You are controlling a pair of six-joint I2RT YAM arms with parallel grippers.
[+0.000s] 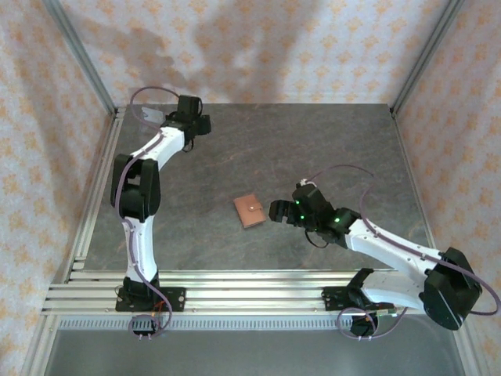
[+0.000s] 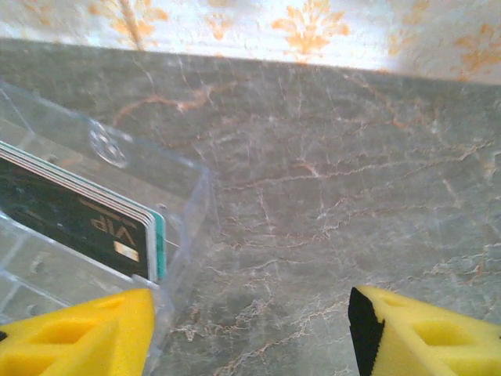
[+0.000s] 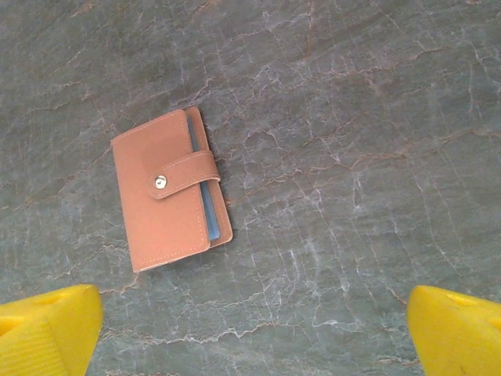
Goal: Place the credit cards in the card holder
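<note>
Top view: the card holder (image 1: 250, 210) lies shut mid-desk (image 1: 313, 141), just beside the open right tool (image 1: 275, 211).

Left wrist: the open left tool (image 2: 250, 323) has one finger at the clear stand (image 2: 109, 145). It could shove the stand or pinch several credit cards (image 2: 70, 213).

Right wrist: the holder's snapped tab (image 3: 186, 171) would block insertion.

The card holder (image 3: 171, 190) is reddish-brown with a silvery snap and a blue strip at its edge. The tabletop (image 3: 352, 117) is dark grey, marbled with pale and rusty veins. The front credit card (image 2: 70, 215) is black with gold lettering, and a teal edge shows behind it. The left end effector (image 2: 250, 337) and right end effector (image 3: 254, 337) have yellow fingers. The wallpaper (image 2: 313, 23) is cream with orange floral motifs.
</note>
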